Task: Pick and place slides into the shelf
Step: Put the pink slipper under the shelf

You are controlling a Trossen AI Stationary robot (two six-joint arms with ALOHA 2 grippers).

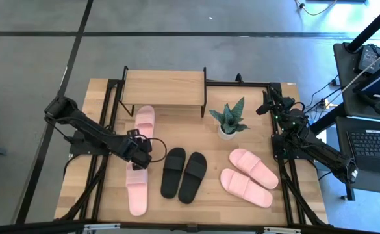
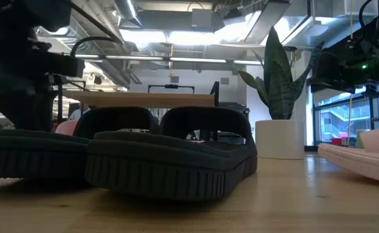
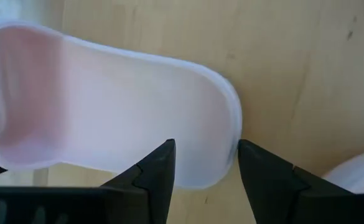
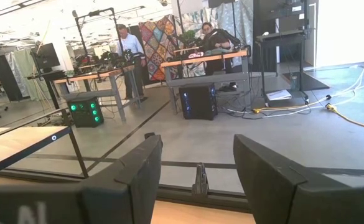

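Squarely over the near end of a light pink, wide-strapped foam slide, on the table's back left: left gripper. Long axis of that slide running from the near edge toward the far one, roughly in line with the small low shelf of light wood board and thin black frame at the back. In the left wrist view, left gripper poised just off the rounded end of the slide, dark fingers spread apart, one over the pale sole and the other by its rim. Released rather than clamped, by the look of it, though hard to say from so close whether either pad touches the foam.

Between this slide and the near table edge, a second light pink slide, lying along the same line. Not in the way of a straight carry, so no need for lifting clear over it.

Much nearer than the other arm, hence the left's job. Parked at the right table edge, well apart from any footwear: right gripper, fingers parted and grasping nothing.
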